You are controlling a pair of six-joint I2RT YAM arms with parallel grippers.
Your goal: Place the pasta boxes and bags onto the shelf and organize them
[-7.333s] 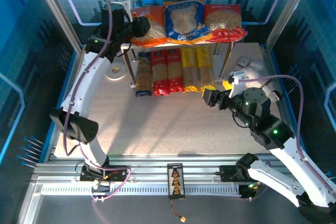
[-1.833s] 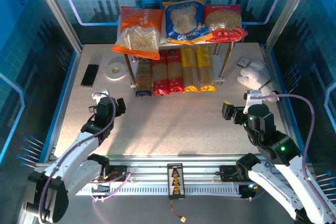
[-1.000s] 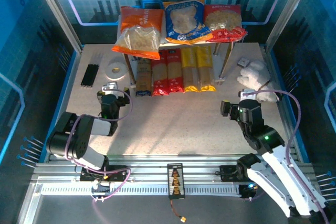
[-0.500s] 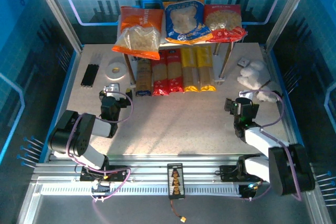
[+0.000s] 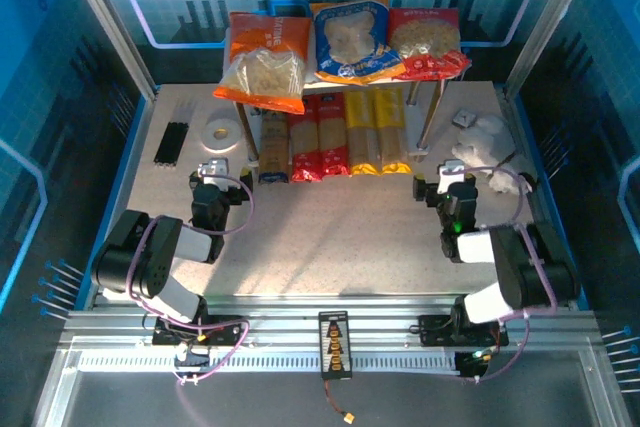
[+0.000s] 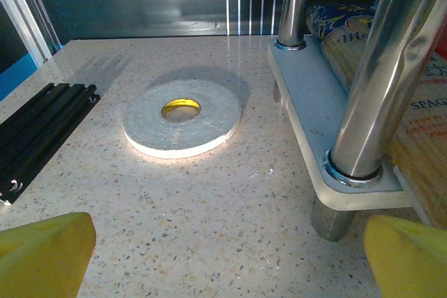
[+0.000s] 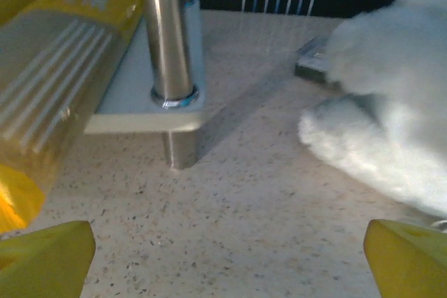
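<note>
The shelf [image 5: 418,154] stands at the back of the table. Its top board carries the orange bag [image 5: 262,59], the blue bag [image 5: 352,39] and the red bag [image 5: 428,42] side by side. On the lower board lie the blue-and-tan pack [image 5: 272,147], two red packs [image 5: 316,135] and two yellow packs [image 5: 375,131]. My left gripper [image 5: 207,171] [image 6: 227,263] rests low and open in front of the shelf's left leg [image 6: 377,82], holding nothing. My right gripper [image 5: 446,173] [image 7: 227,263] is open and empty by the right front leg [image 7: 167,33], with a yellow pack [image 7: 56,68] to its left.
A white tape roll [image 6: 181,116] [image 5: 220,132] and thin black sticks [image 6: 38,130] [image 5: 171,142] lie left of the shelf. A white fluffy cloth [image 7: 377,109] [image 5: 485,142] and a small grey block [image 7: 318,64] sit to the right. Both arms are folded near the front.
The left arm came down from the top board, leaving the orange bag there, and folded low. The right arm folded back too; its gripper came down and shifted slightly right.
</note>
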